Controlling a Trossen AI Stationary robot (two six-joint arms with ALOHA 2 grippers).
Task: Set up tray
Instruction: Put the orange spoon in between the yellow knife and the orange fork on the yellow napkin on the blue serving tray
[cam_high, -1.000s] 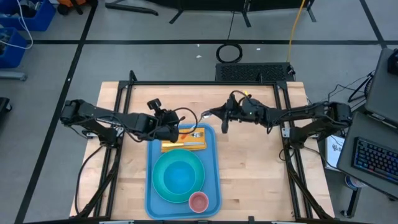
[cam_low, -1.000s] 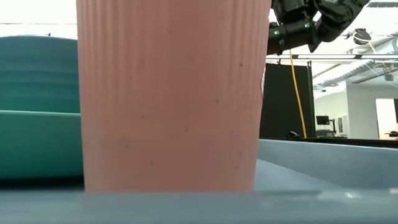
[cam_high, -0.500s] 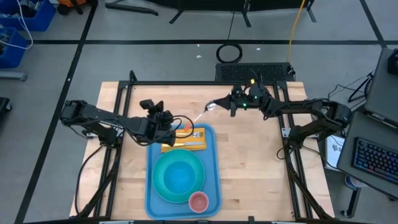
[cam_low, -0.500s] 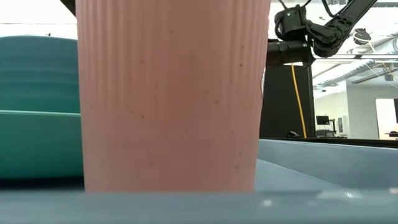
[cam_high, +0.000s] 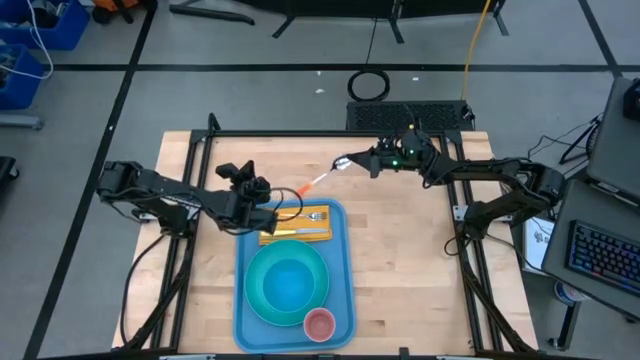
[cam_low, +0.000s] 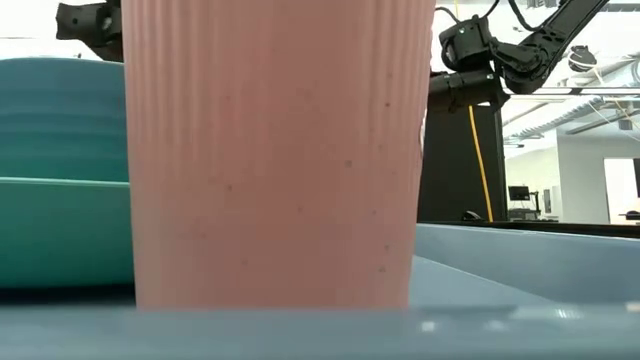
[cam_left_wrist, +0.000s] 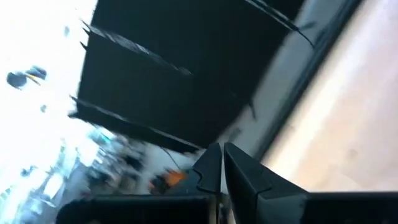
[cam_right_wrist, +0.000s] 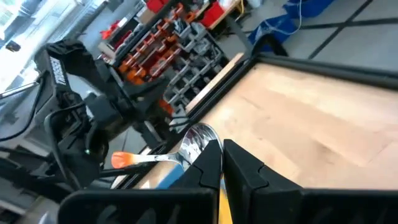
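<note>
On the table's near half lies the tray (cam_high: 340, 290), already bearing plate (cam_high: 288, 283), cup (cam_high: 319, 324) and fork (cam_high: 316, 214); the right gripper (cam_high: 368, 163), fingers shut on a spoon (cam_high: 322, 177), has lifted it beyond the tray; left gripper (cam_high: 274, 206) pinched narrow, empty

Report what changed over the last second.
The right gripper, shut on the spoon, stayed at the same height and swung a little toward the table's far edge, so the spoon now sticks out toward the left arm. The left gripper drew back a little to the left. Tray, plate, cup and fork stayed put.
</note>
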